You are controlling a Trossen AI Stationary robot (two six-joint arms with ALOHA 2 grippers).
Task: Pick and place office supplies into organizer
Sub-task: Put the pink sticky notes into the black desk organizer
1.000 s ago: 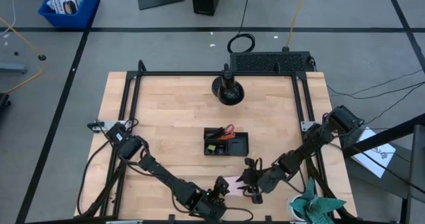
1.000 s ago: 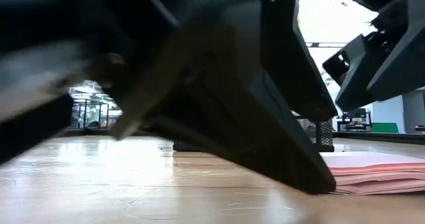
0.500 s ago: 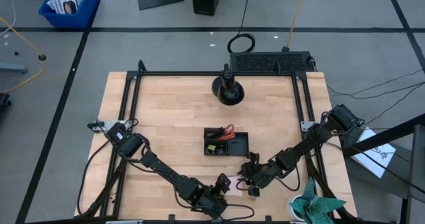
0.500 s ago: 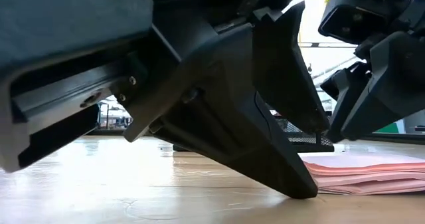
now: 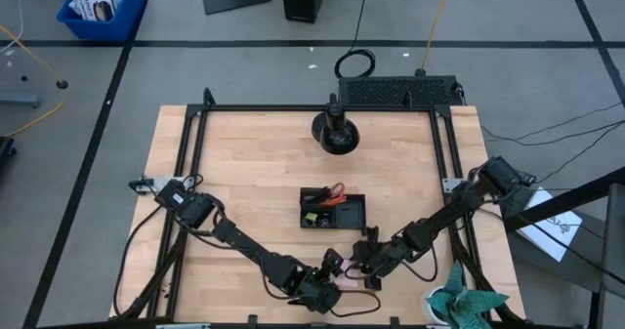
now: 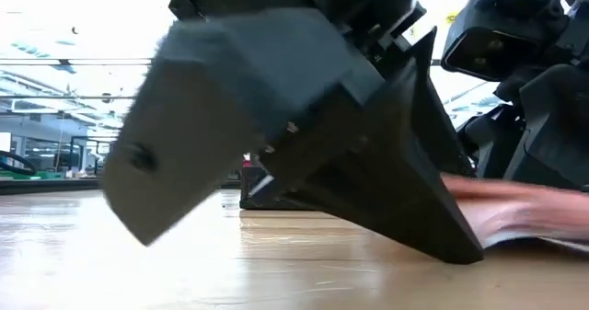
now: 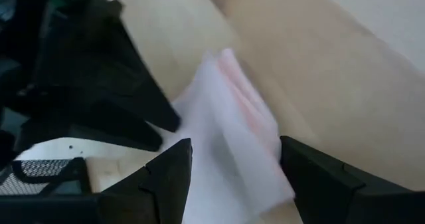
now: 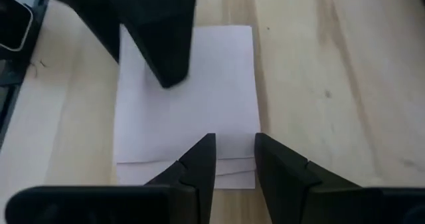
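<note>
We are working at the pink sticky-note pad (image 8: 186, 98), which is lying on the table (image 5: 254, 183) near its near edge, a little right of centre, just in front of the organizer (image 5: 333, 210). In the left wrist view the pad (image 7: 229, 137) is showing blurred between our left fingers.

Our right claw (image 8: 231, 159) is sitting at the pad's right edge with its fingers narrowed, one on each side of the edge of the stacked sheets; we cannot tell whether they are already gripping it. In the high view that claw (image 5: 363, 262) is lying just right of the pad (image 5: 337, 262).

Our left claw (image 7: 232, 174) is standing wide, its fingers straddling the pad's other side, one fingertip (image 8: 166, 68) resting on the top sheet. From above, this claw (image 5: 329, 273) is reaching in from the left.

In the organizer, the red-handled scissors (image 5: 335, 190) are lying in the far compartment, and a yellow-green piece (image 5: 312, 215) is showing in the near left one. Farther back, the round black stand (image 5: 335, 132) is sitting near the table's far edge.
</note>
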